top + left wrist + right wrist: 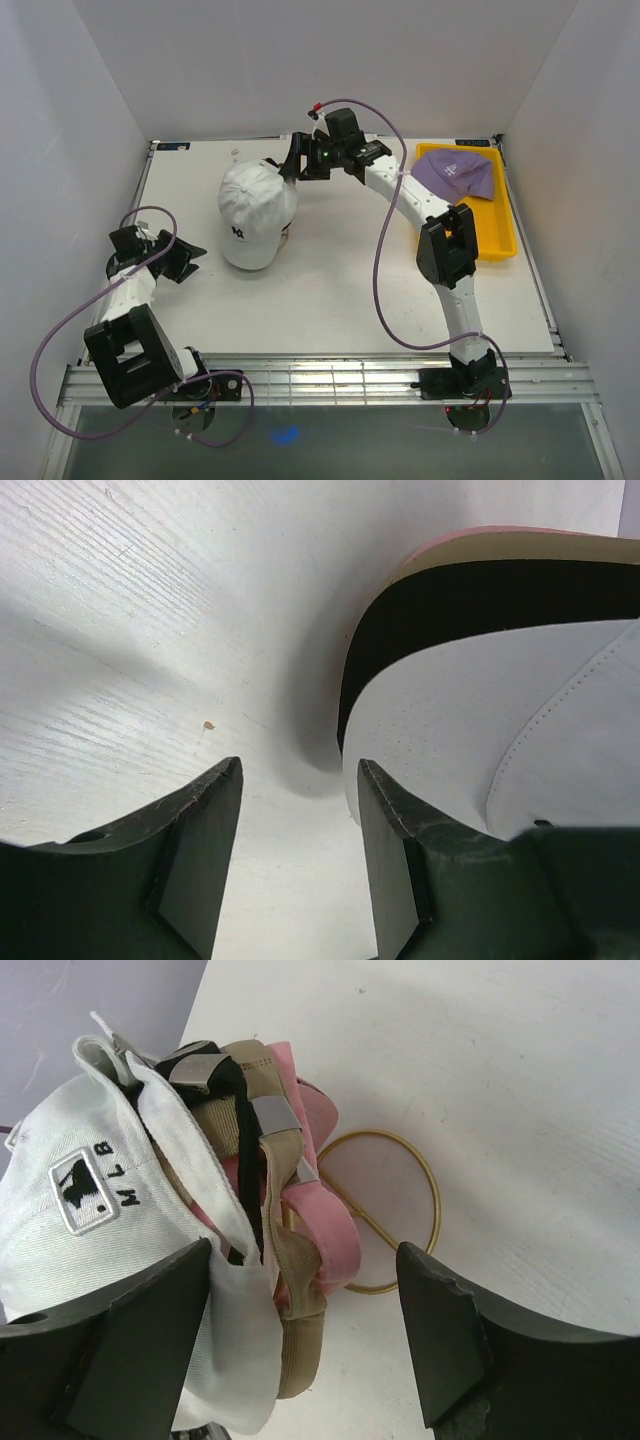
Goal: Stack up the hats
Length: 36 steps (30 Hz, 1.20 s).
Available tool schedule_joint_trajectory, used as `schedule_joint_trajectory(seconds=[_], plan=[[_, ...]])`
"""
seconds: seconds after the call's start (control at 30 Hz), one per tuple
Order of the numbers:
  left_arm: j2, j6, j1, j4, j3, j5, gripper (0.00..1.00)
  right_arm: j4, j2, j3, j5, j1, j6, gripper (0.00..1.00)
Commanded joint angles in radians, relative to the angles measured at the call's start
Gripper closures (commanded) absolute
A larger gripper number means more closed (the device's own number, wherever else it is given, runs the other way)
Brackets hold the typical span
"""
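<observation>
Left claw [300, 765] and right claw [305, 1250] gape empty; the right, at one o'clock of the cap stack [255, 210], may snag straps [325, 1225] and topple it.

White cap [256, 212], centre-left. Right gripper [293, 161] at its 1 o'clock. Purple cap [455, 172] in yellow tray [492, 238], 3 o'clock. Left gripper [195, 261], 8 o'clock, apart.

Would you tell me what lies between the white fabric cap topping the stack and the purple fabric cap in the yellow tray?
In the top view, only the right arm crosses the white table between white cap and purple cap.
</observation>
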Motion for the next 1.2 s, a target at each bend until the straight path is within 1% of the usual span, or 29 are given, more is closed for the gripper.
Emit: schedule_joint_trajectory(seconds=[0.0,0.3,0.43,0.93,1.03,1.07,1.1,1.17], plan=[[-0.054,0.003,0.008,-0.008,0.032,0.009,0.40,0.037,-0.091,-0.041,-0.056,-0.005,0.013,0.20],[-0.076,-0.006,0.008,-0.012,0.042,0.024,0.39,0.071,-0.121,-0.050,-0.084,-0.023,0.063,0.16],[-0.079,-0.017,0.008,-0.008,0.045,0.034,0.40,0.079,-0.124,-0.050,-0.103,-0.037,0.094,0.16],[-0.100,-0.025,0.008,-0.008,0.058,0.041,0.40,0.082,-0.230,-0.125,-0.089,-0.087,0.096,0.15],[-0.106,-0.029,0.008,-0.006,0.065,0.058,0.40,0.037,-0.272,-0.153,-0.069,-0.112,0.071,0.15],[-0.108,-0.031,0.008,-0.006,0.072,0.066,0.40,0.016,-0.299,-0.160,-0.055,-0.120,0.039,0.15],[-0.109,-0.032,0.008,-0.005,0.074,0.070,0.40,-0.036,-0.316,-0.171,-0.037,-0.141,0.022,0.15],[-0.118,-0.038,0.008,-0.003,0.078,0.086,0.40,-0.073,-0.377,-0.240,0.005,-0.172,-0.008,0.15]])
